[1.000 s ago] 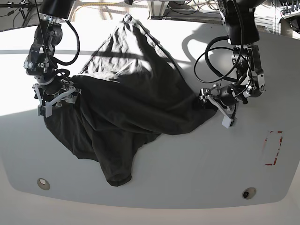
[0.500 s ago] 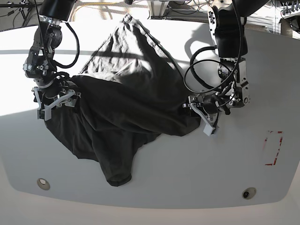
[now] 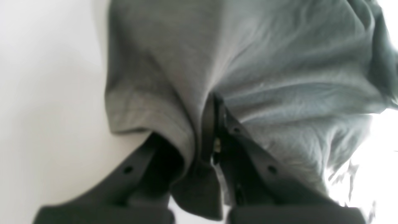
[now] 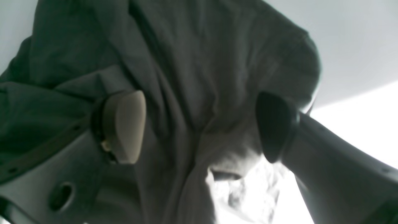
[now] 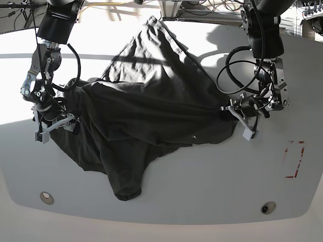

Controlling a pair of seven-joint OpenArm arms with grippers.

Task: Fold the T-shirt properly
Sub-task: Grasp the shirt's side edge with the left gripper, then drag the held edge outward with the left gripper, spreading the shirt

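T-shirt (image 5: 146,116) stretched sideways (tip pointing away); left gripper (image 5: 233,113) clenches it, right gripper (image 5: 54,122) gapes.

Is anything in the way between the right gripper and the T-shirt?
Nothing visible. The right gripper is open, and a fold of the T-shirt lies below its fingers, with no other object between them.

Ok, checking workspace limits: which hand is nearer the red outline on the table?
Left. In the base view the left hand, shut on the T-shirt, sits up-left of the red outline. The right hand is over the shirt's left edge.
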